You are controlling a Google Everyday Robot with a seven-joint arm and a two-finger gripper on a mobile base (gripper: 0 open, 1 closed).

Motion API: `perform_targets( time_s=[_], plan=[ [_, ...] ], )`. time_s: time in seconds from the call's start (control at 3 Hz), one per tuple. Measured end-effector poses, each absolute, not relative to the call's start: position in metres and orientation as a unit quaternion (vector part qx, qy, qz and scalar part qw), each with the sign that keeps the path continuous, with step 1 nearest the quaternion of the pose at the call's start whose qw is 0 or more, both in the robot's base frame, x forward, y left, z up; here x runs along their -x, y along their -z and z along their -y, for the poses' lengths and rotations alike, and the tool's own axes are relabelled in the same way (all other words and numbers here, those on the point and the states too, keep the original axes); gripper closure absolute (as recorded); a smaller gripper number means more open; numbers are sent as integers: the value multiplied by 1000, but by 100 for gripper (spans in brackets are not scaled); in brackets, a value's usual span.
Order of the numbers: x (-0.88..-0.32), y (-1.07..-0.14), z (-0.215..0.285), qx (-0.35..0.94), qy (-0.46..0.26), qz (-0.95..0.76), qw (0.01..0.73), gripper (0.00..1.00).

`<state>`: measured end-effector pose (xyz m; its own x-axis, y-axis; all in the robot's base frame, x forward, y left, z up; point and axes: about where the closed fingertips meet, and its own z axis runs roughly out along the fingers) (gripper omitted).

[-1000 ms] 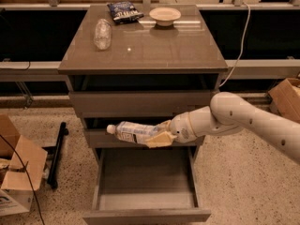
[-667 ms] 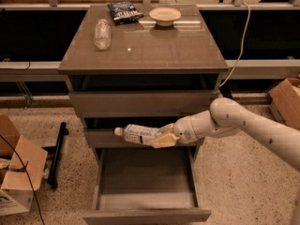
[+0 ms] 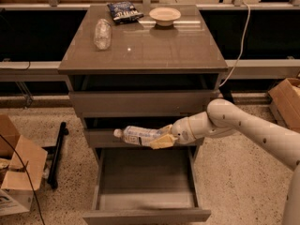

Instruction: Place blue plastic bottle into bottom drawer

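1. Camera view: the cabinet (image 3: 140, 102) fills the middle, and its bottom drawer (image 3: 145, 215) is pulled well out toward the camera, showing a bare grey floor inside.
2. The gripper (image 3: 161, 138) hangs at the cabinet's front, level with the middle drawer front (image 3: 98, 138) and above the rear part of the open bottom drawer.
3. Its tan fingers (image 3: 163, 142) are pinched onto the right-hand end of the blue plastic bottle (image 3: 138, 135).
4. The bottle lies roughly level across the cabinet's front, white cap to the left. It is held in the air, clear of the bottom drawer's floor.
5. The white arm (image 3: 243, 125) reaches in from the cabinet's right side, with its elbow just outside the right front corner. It crosses the right part of the middle drawer front.
6. The top drawer front (image 3: 140, 103) sits slightly out from the cabinet, above the gripper.
7. On the cabinet's tabletop (image 3: 154, 50) a clear crinkled bottle (image 3: 102, 33) lies near the left edge. A dark snack bag (image 3: 124, 11) and a pale bowl (image 3: 165, 15) sit at the back edge.
8. On the floor to the cabinet's left are an open cardboard box (image 3: 18, 172) and a black bar (image 3: 57, 153).
9. To the cabinet's right stands another cardboard box (image 3: 286, 100). A white cable (image 3: 241, 46) hangs down behind the cabinet's right rear corner.
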<state>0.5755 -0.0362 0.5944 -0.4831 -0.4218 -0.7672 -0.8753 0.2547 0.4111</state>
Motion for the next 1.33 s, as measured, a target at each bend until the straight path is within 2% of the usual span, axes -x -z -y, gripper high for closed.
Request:
perform_targets(
  time_s=[0.33,0.67,1.0,1.33],
  plan=[
    [-591,-558,35,425,-444,-741,271,100],
    [-613,-473,49,402,-490,-724,274,100],
    [-613,-473,49,402,-490,-724,274,100],
    [-599,-414,44,384,-506,-735,236,100]
  ],
)
